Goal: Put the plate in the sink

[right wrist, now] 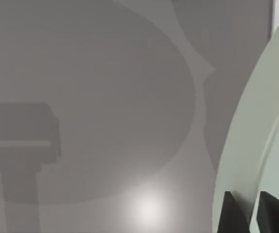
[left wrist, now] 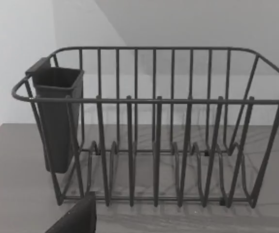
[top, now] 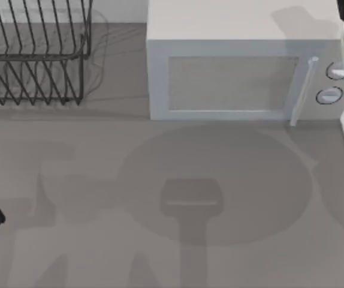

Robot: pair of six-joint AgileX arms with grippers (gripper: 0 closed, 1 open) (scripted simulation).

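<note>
Plate (right wrist: 256, 126) held tilted on edge above bench (right wrist: 81, 58), rim pinched between the two dark fingers (right wrist: 232, 213) of right hand (right wrist: 249, 213). Left hand (left wrist: 76, 221) parked facing wire dish rack (left wrist: 154, 131); cannot tell its fingers. Microwave (top: 238, 72) at back.

Matte black right gripper (right wrist: 246, 213) with flat, angular fingers (right wrist: 233, 213)

Showing one microwave (top: 238, 78) with two round knobs (top: 334, 84) and one bar handle (top: 302, 90), one wire dish rack (left wrist: 154, 126) with one dark cup (left wrist: 57, 116), and one pale green plate (right wrist: 256, 126) on one grey table (top: 100, 180).
</note>
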